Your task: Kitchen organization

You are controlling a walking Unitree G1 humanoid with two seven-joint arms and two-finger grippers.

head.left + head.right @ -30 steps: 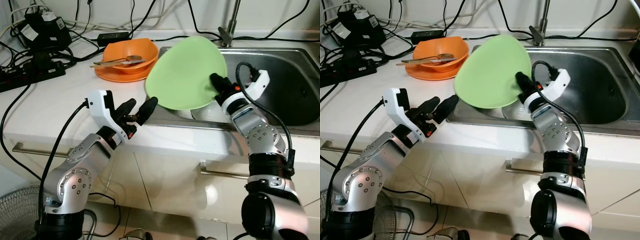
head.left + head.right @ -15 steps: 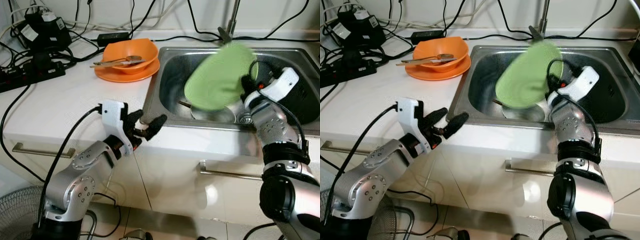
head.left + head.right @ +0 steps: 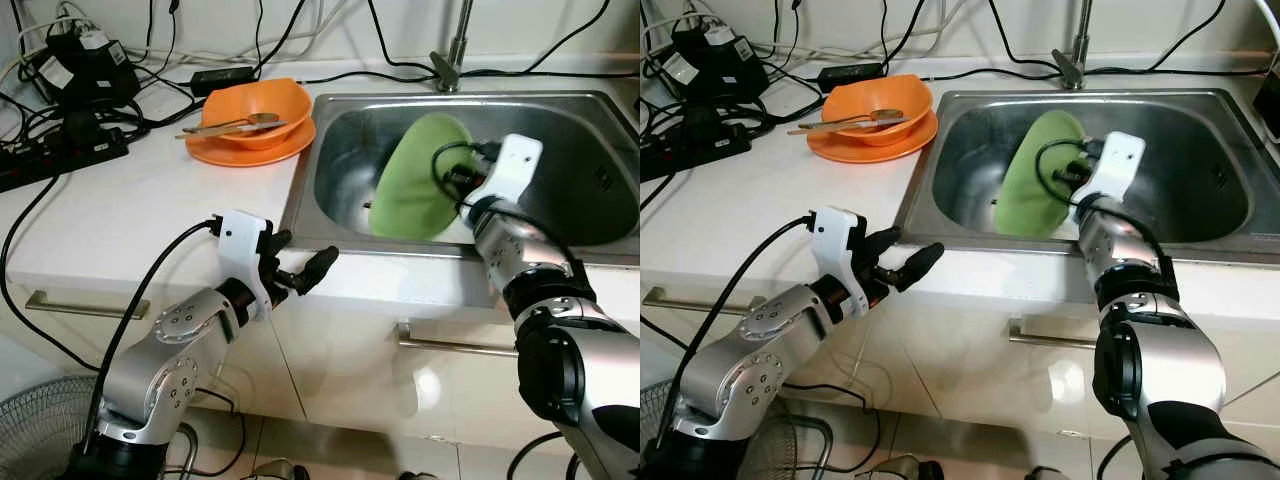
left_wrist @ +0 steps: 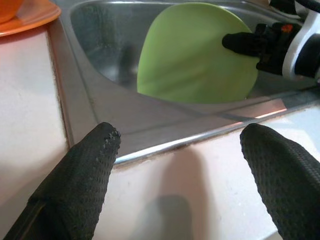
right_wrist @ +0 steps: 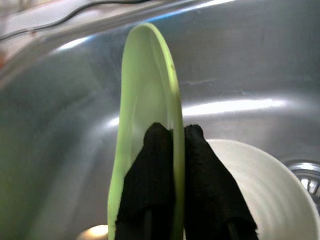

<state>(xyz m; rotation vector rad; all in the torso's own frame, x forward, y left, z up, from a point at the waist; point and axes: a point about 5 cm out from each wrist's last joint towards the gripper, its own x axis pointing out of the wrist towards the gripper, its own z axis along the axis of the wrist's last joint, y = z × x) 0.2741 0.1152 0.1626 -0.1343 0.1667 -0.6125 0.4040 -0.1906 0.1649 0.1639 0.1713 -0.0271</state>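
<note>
A light green plate [image 3: 412, 178] stands on edge inside the steel sink [image 3: 590, 150], and my right gripper [image 5: 172, 137] is shut on its rim. Under it in the sink lies a white plate [image 5: 260, 190]. My left gripper [image 3: 300, 265] is open over the counter's front edge, left of the sink, holding nothing; its fingers [image 4: 85, 170] frame the sink rim in the left wrist view. An orange bowl [image 3: 258, 105] with a spoon and chopsticks sits on an orange plate [image 3: 240, 150] on the counter.
The tap [image 3: 452, 50] rises behind the sink. Black cables, a power strip [image 3: 60, 155] and adapters crowd the counter's back left. A fan [image 3: 40, 430] stands on the floor at the lower left. Drawer handles [image 3: 455, 345] run below the counter.
My right gripper has carried the green plate from above the counter edge down into the sink. My left gripper has drawn back and lower, to the counter's front edge.
</note>
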